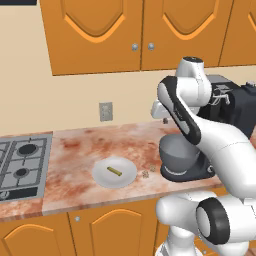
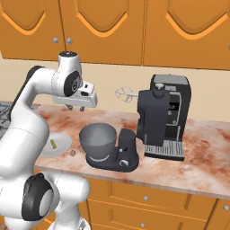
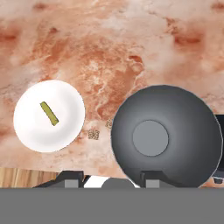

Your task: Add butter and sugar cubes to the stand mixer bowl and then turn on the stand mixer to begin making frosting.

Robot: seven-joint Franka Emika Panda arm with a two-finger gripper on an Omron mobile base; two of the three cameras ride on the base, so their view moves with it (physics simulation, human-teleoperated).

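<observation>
Marble-look reddish counter (image 1: 90, 145) runs across the middle of the left base view, with a white plate (image 1: 102, 176) sitting just below centre and a little yellow-olive stick of butter (image 1: 114, 171) lying on it. Two tiny speckled sugar cubes (image 1: 148, 171) sit on the counter right of the plate, between it and the grey mixer bowl (image 1: 176, 151). In the hand view the butter (image 3: 49, 113) lies diagonal on the plate at middle left, the cubes (image 3: 93, 134) are near centre just beside the bowl's rim, and the bowl (image 3: 175, 109) takes up the lower right. The dark stand mixer (image 2: 128, 155) holds the bowl on its base at centre of the right base view, head tipped back, with a boxy black coffee machine (image 2: 170, 117) behind it to the right. The claw (image 2: 75, 108) hangs up above the counter, left of centre, fingers partway apart and holding nothing. A gas stove (image 1: 22, 162) sits at the left edge.
</observation>
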